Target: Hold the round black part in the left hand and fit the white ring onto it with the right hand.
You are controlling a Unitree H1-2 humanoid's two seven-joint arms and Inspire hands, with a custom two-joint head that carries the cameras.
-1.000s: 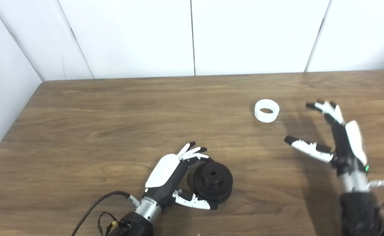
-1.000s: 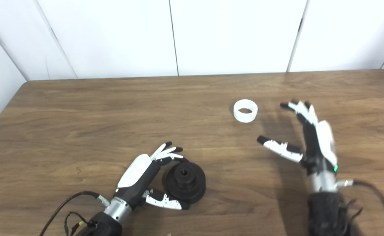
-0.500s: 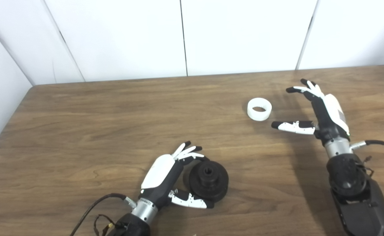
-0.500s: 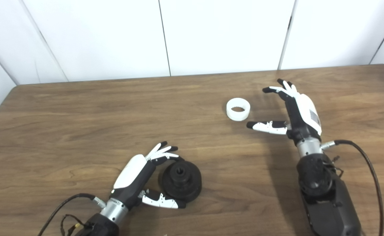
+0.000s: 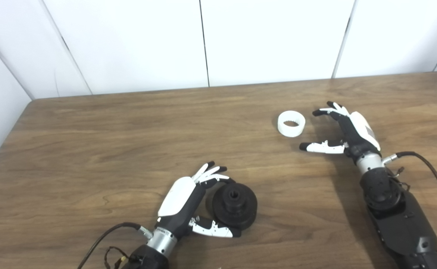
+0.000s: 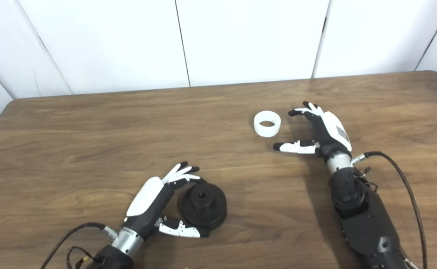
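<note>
Wooden table [image 5: 91,142] carrying 2 loose items: 1 white ring [image 5: 291,124] and 1 round black part [image 5: 235,204].

Changes against the views of 1 second ago:
- Whole picture shifted sideways, so camera movement noted; ring and black part judged unmoved on the table.
- Right hand [image 5: 347,130] now lower and further forward, brought in just beside the ring on its right; previously raised and well back from it.
- Left hand [image 5: 188,200] placed as before against the black part.

Hand poses:
- Right hand resting low near the table surface, palm turned toward the ring, fingers [image 5: 328,110] curled above and beyond the ring's right edge, thumb [image 5: 321,147] stretched out toward the left below the ring. Spread and empty, not touching the ring. Forearm entering from the lower right corner, with 1 cable trailing off to the right.
- Left hand cupped round the left side of the black part, fingers [image 5: 211,173] arched over its far left edge, thumb [image 5: 214,230] lying along its near edge. Contact with the part's rim apparent, but a firm grasp not confirmed; part flat on the table, not lifted. 1 cable looping from the wrist at the lower left.

Positions:
- Ring upright on the table, opening facing up, right of centre toward the far side.
- Black part near the front edge, centre hole facing up, well apart from the ring.
</note>
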